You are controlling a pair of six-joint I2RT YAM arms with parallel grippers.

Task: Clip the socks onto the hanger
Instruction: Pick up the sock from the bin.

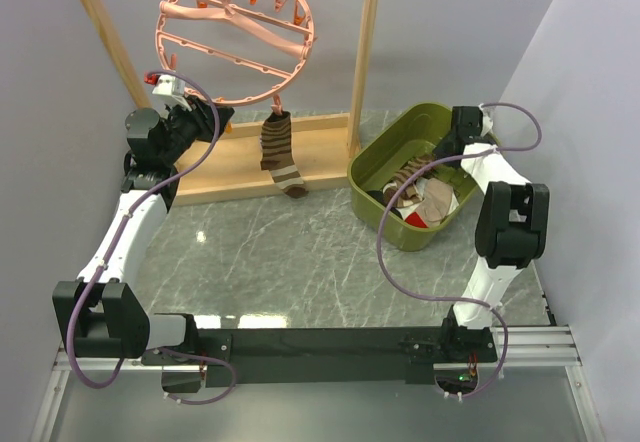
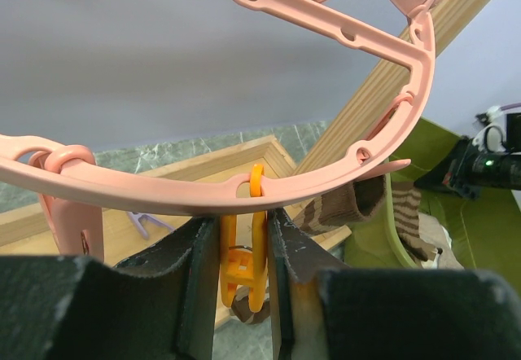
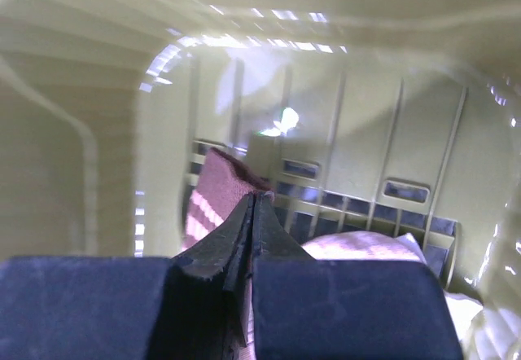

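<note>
Got the left gripper clamped on an orange clip under the hanger rim, with a hung sock dangling off a clip further right. Over in the green bin, got the right gripper pinched shut on the cuff of a second sock. Looks soft, floppy and featherlight, so probably best gripped right at the cuff and fed in flat.
</note>
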